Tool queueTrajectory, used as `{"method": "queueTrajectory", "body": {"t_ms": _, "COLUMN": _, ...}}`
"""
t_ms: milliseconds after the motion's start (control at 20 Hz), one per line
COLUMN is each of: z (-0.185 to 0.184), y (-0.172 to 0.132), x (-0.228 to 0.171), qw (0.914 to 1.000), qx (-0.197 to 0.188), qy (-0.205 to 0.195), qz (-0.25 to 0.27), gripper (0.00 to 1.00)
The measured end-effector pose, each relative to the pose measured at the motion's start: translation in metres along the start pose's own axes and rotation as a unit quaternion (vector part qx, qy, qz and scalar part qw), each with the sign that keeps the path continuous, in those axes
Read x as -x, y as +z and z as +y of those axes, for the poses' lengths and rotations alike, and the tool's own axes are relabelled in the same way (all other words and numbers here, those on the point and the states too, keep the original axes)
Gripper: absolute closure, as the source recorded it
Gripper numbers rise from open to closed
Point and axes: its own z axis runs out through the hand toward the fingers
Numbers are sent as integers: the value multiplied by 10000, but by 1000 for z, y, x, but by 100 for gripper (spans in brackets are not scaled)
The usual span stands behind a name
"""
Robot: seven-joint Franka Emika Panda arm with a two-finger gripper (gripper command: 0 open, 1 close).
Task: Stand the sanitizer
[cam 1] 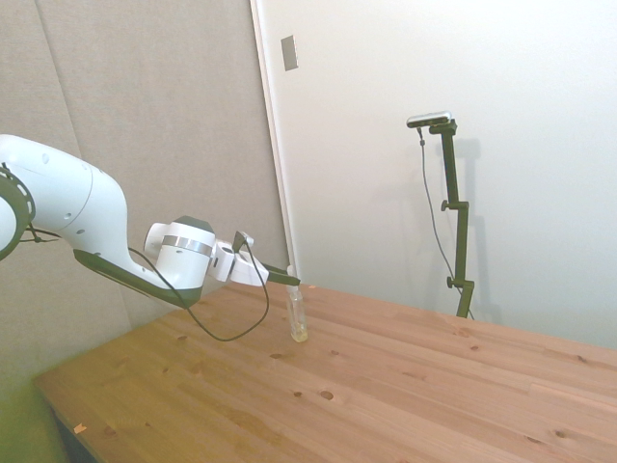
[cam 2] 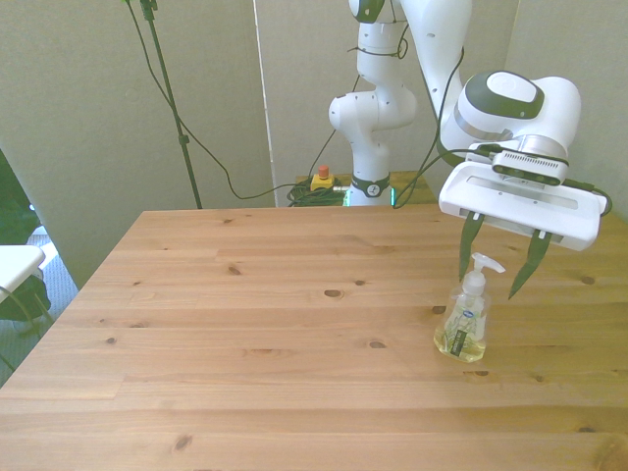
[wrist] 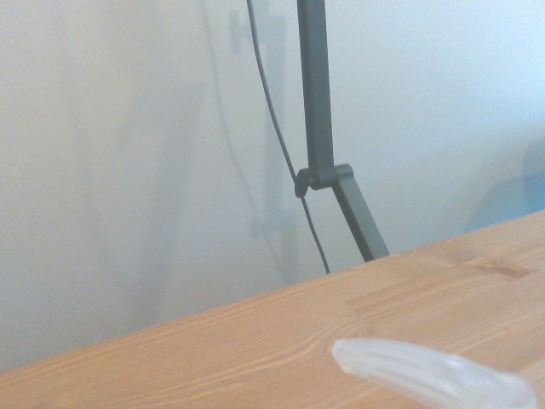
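sanitizer (cam 2: 462,328) stands upright on the table (cam 2: 245,324), gripper (cam 2: 498,263) fingers spread apart around its pump top.

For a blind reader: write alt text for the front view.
A clear sanitizer bottle with a white pump stands upright on the wooden table, toward the front view's right. The white robot arm's claw hangs open around its pump top, fingers apart on either side.

1. My arm (cam 2: 505,103) wears smooth, glossy white plastic shells.
2. My fingers (cam 2: 469,245) look dark and matt.
3. The sanitizer (cam 2: 463,322) is clear, shiny plastic.
4. The table (cam 2: 255,324) is pale knotty wood with a smooth, low-sheen finish.
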Motion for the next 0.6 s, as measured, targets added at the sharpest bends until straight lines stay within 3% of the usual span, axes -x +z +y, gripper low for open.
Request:
{"method": "queueTrajectory", "body": {"t_ms": 350, "z": 0, "y": -7, "x": 1, "qw": 9947, "qx": 533, "qy": -242, "qz": -851, "gripper": 0}}
{"method": "queueTrajectory", "body": {"t_ms": 600, "z": 24, "y": -28, "x": 4, "qw": 9735, "qx": 1164, "qy": -850, "qz": -1776, "gripper": 0}}
